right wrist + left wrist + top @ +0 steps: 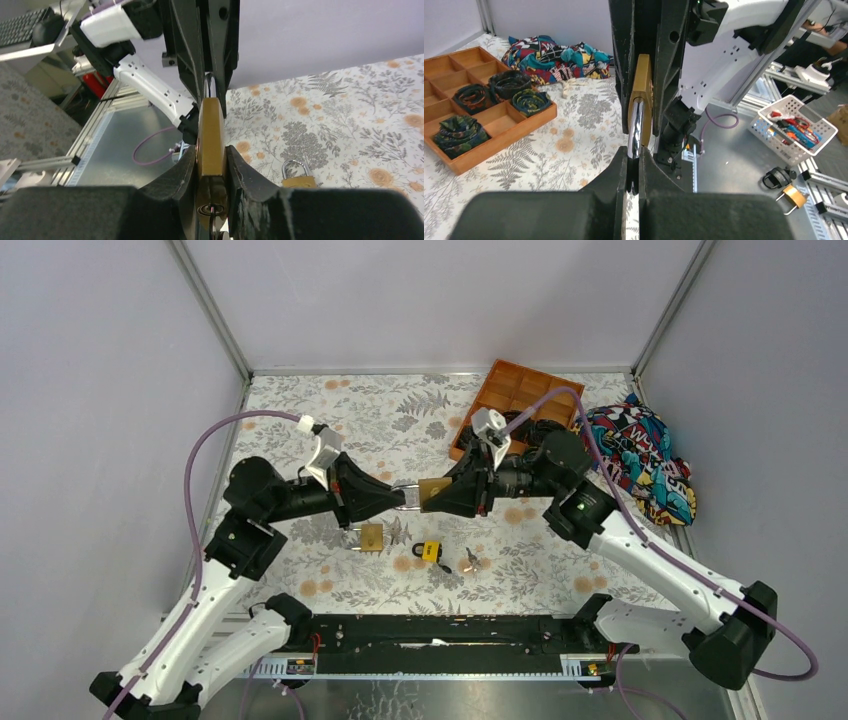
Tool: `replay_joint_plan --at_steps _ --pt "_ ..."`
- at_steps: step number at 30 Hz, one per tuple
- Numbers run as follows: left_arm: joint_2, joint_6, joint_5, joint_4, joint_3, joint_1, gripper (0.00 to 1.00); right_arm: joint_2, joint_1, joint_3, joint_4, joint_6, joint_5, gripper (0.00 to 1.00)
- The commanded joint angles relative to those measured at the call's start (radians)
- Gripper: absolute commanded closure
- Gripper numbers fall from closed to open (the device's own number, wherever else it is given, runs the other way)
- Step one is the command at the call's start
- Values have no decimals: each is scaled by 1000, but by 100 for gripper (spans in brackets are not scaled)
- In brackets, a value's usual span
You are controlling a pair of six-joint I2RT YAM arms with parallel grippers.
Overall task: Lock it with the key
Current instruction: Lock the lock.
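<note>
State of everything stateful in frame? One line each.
held brass padlock: off the table, latched or not unclear.
left end effector: shut on its shackle.
right end effector: shut on its body.
second brass padlock: lying on table, shackle looks closed.
yellow padlock: lying on table, shackle unreadable.
loose key: lying on table.

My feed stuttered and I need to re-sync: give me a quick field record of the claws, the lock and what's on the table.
left claw: shut on shackle
right claw: shut on brass padlock body, held above the table
key: seems seated in keyhole, mostly hidden
locked or open: cannot tell
on tablecloth: second brass padlock, yellow-black padlock, loose keys
far right: wooden tray, patterned cloth
</note>
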Motion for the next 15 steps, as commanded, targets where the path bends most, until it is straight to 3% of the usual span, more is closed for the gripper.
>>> replay_joint_plan --at_steps 1,4,7,11,15 --pt "81 -185 -110 327 -106 -128 100 34 90 4 327 92 208 100" --pt "119 -195 -174 348 -166 -179 100 29 90 0 320 103 279 100" --pt "141 -211 -207 411 -193 -227 100 29 90 37 198 49 321 100" --pt "150 -192 -247 514 -119 -232 100 36 79 -13 108 10 351 100" --pt "141 -151 -270 512 -35 -232 100 35 22 -135 182 55 357 100"
